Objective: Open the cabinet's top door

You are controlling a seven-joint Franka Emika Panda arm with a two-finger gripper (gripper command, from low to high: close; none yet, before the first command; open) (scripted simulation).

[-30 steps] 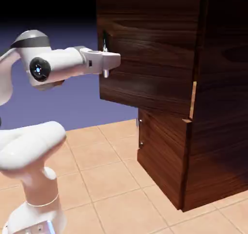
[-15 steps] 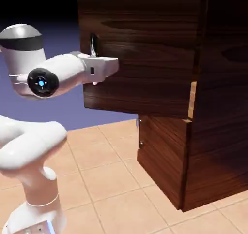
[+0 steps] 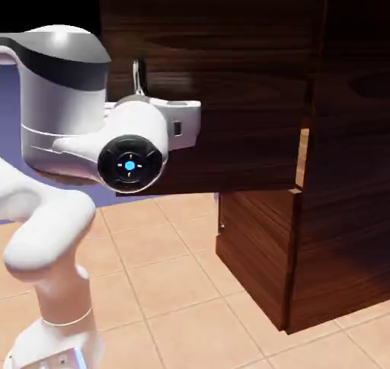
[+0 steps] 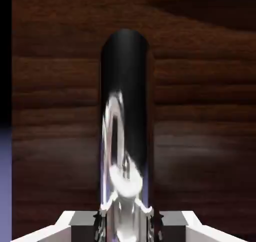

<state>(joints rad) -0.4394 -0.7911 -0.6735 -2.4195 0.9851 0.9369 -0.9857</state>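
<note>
As we look at the exterior view, the large dark walnut-grain upper door panel (image 3: 244, 70) spans the top middle, swung out from the tall glossy dark wood cabinet (image 3: 350, 169) at the right. Near the door's left edge, in the upper left of the frame, stands its slim vertical silver metal handle (image 3: 138, 78). We see the white two-finger claw (image 4: 125, 226) at that handle, in front of the door. In our hand view, the claw is closed on the shiny handle at bottom middle, one fingertip on each side, with the door's dark wood filling most of the frame behind.
</note>
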